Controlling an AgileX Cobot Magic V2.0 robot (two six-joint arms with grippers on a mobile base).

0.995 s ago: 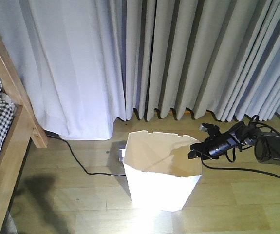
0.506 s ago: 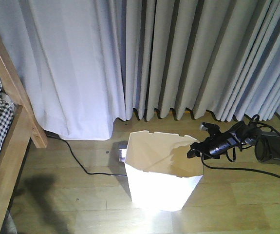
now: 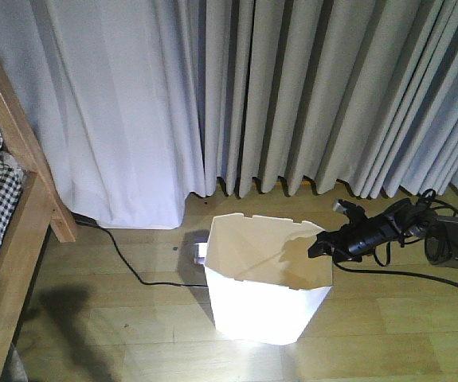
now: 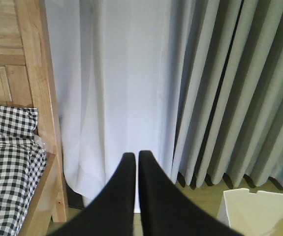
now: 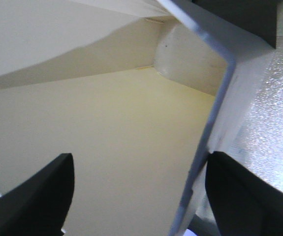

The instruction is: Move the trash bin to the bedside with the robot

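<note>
The right end effector [image 3: 318, 245] has edged back over the last second; its jaws now straddle the bin [image 3: 267, 280] rim, apart. The left end effector [image 4: 133, 162] is pressed together. The bin stands center frame on wood floor [image 3: 133, 334], curtains [image 3: 292, 95] behind, bed [image 3: 9, 215] at far left

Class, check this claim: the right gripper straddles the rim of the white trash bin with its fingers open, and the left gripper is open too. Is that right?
Not quite. The left gripper is shut: the left wrist view shows its two fingers pressed together. The rest stands: the right gripper is open, its fingers on either side of the trash bin rim, seen in the right wrist view.
</note>
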